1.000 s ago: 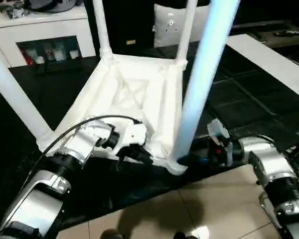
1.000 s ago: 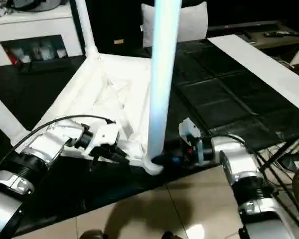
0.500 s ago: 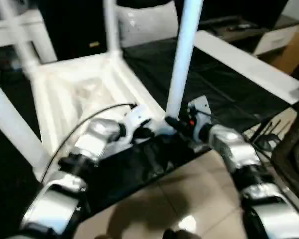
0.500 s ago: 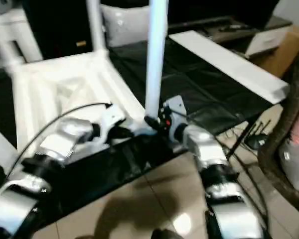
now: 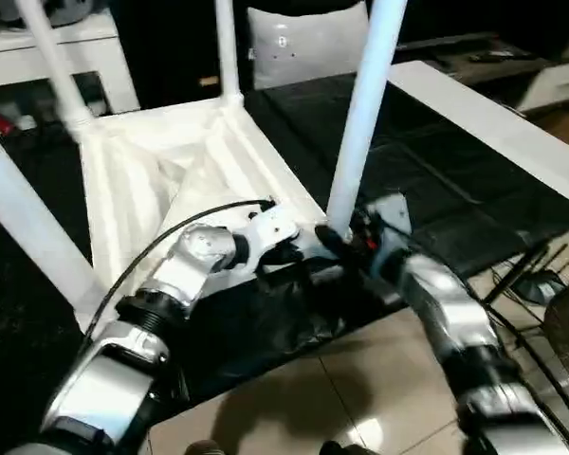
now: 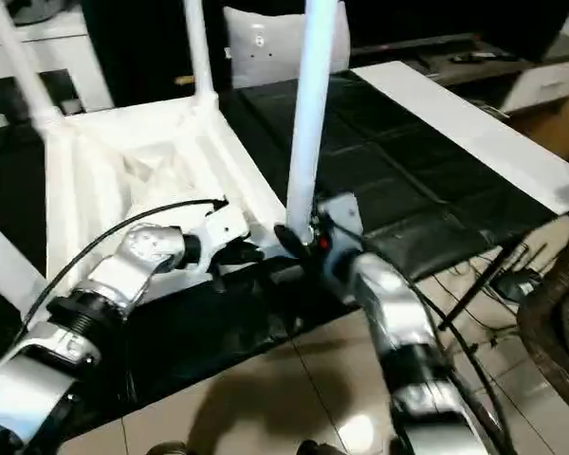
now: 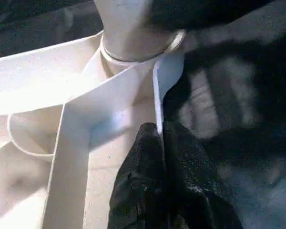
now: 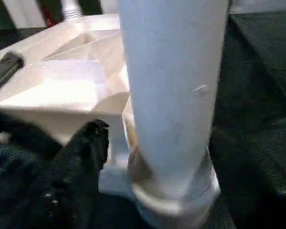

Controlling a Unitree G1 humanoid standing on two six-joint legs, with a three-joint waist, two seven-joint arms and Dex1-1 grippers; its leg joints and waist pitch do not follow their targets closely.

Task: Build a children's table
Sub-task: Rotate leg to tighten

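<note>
Head view: the upturned children's table (image 5: 161,171) lies on the black mat (image 5: 436,180). Left wrist view: the left pincer (image 7: 159,143) is clamped on the table's rim, beside the near leg (image 5: 360,114). Right wrist view: the right pincer (image 8: 133,157) stands apart at that leg's base.

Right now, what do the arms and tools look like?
Both forearms are silver with black ribbed joint rings. The left arm has a white wrist block and a looping black cable. The right arm shows red and blue wrist accents. Each tool has black fingers.
</note>
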